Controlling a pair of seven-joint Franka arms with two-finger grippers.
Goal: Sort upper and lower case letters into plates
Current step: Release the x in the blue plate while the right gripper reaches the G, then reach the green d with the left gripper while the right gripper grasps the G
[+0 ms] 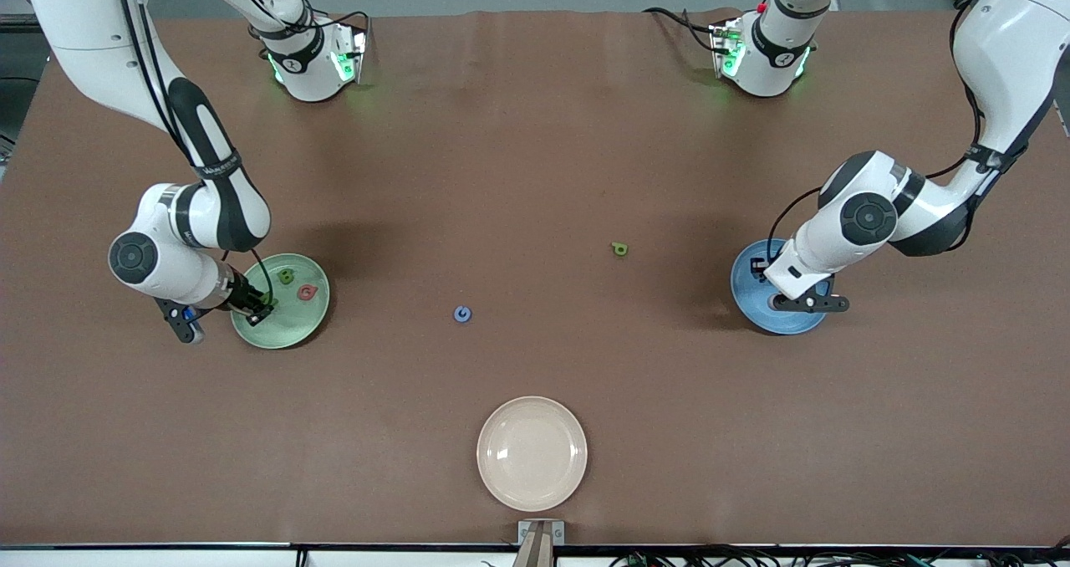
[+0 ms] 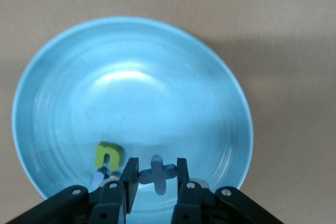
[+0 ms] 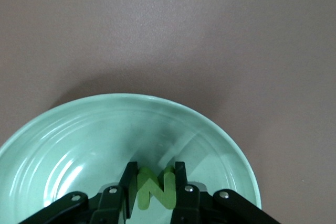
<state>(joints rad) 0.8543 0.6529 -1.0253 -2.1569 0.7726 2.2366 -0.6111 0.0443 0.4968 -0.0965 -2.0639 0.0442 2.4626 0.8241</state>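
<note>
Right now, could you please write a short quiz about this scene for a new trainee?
1. True or false: the right gripper holds a green N over the pale green plate.
2. What does the left gripper grip over the blue plate? A) a blue x B) a pink Q C) nothing
3. Fill in: the letters lying loose on the table are a blue G and a green ____.

Key: 1 true; 2 A, the blue x; 3 p.
</note>
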